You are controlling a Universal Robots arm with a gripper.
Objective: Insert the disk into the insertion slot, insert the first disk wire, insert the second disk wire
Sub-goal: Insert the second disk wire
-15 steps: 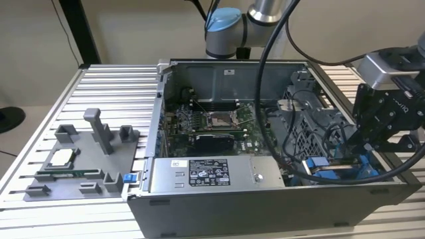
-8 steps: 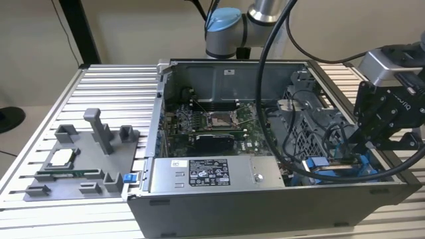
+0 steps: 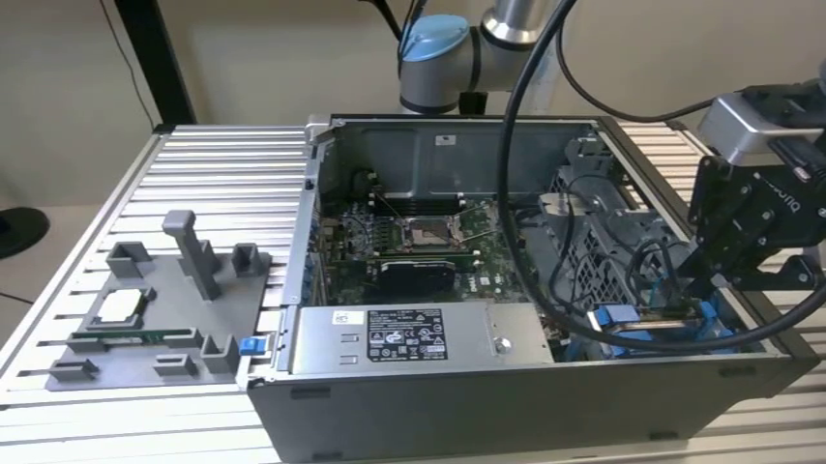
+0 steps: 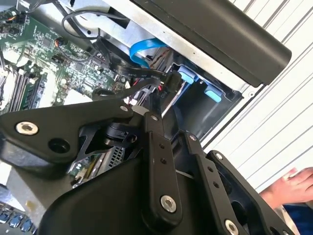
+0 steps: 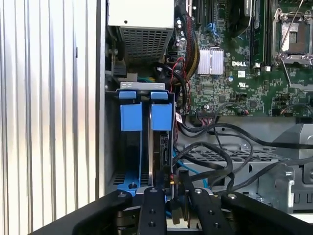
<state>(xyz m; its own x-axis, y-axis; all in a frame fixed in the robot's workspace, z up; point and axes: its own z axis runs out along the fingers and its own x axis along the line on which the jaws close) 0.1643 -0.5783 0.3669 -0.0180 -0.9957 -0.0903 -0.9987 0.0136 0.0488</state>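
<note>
The disk [image 3: 652, 326] sits edge-up in its blue carrier [image 5: 161, 117], inside the insertion slot [image 5: 111, 147] at the case corner on the exterior view's right. A second blue carrier front [image 5: 131, 116] stands beside it. My gripper [image 3: 691, 290] reaches down into that corner. In both wrist views its fingers [image 5: 151, 208] are closed on a black wire connector [image 4: 168, 82] with a flat black cable, right over the disk's end. A blue flat cable [image 4: 146, 51] curls past just beyond the connector.
The open computer case [image 3: 516, 387] holds a grey power-supply box [image 3: 413, 338], a green motherboard [image 3: 413, 242] and thick black cables [image 3: 568, 309]. A grey fixture plate [image 3: 155, 319] lies on the exterior view's left. A person's hand [image 4: 291, 186] is near the case.
</note>
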